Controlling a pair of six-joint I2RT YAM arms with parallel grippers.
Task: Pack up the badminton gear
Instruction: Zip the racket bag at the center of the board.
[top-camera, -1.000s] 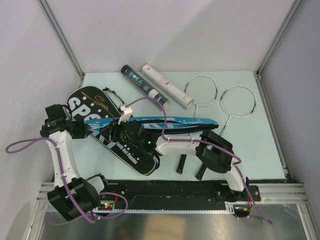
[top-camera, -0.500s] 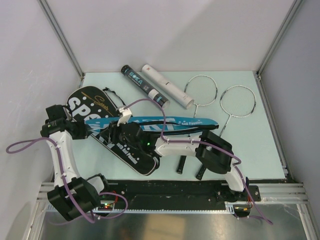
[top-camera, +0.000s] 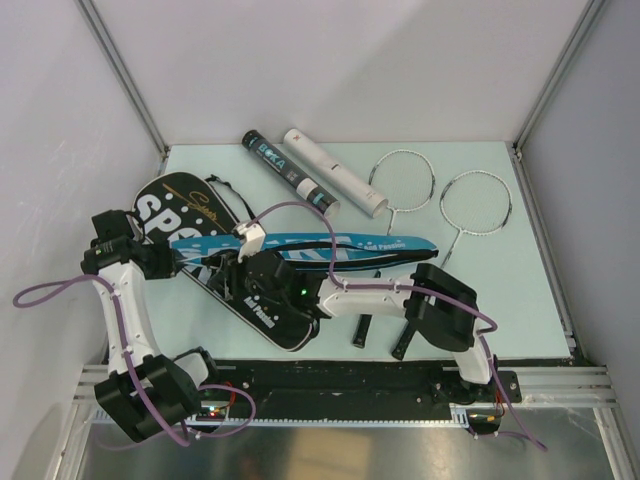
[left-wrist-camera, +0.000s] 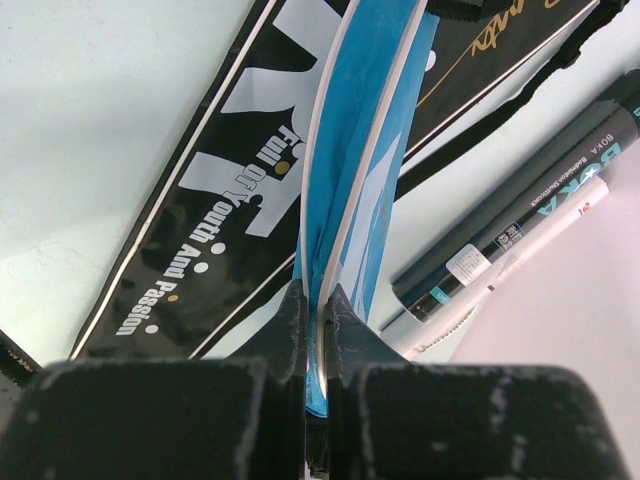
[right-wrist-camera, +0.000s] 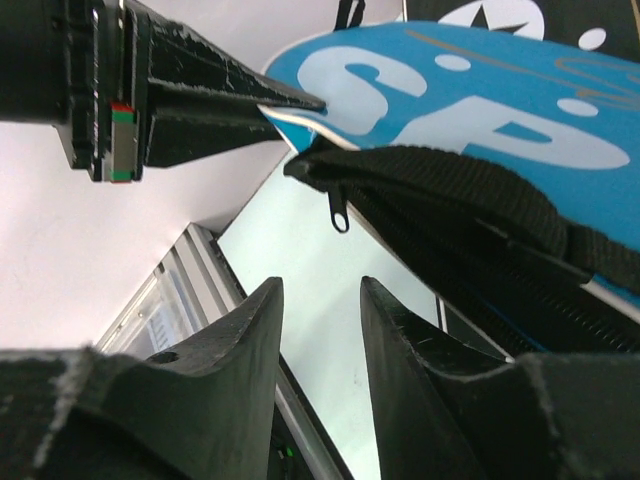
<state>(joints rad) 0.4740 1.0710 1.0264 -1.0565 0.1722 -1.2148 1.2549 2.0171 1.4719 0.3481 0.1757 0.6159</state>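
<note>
your left gripper had jaws clamped on the blue racket-shaped fabric bag; your right gripper had jaws apart, empty.

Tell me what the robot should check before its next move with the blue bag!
1. Grip: left claw pinches the blue bag edge. Ok.
2. Opening: right claw is open. Ok.
3. Aim: zipper pull hangs beyond the right claw, not inside it. Not ok.
4. Bag unzipped enough: cannot tell.
5. Packing: both rackets lie on the table. Not ok.
</note>
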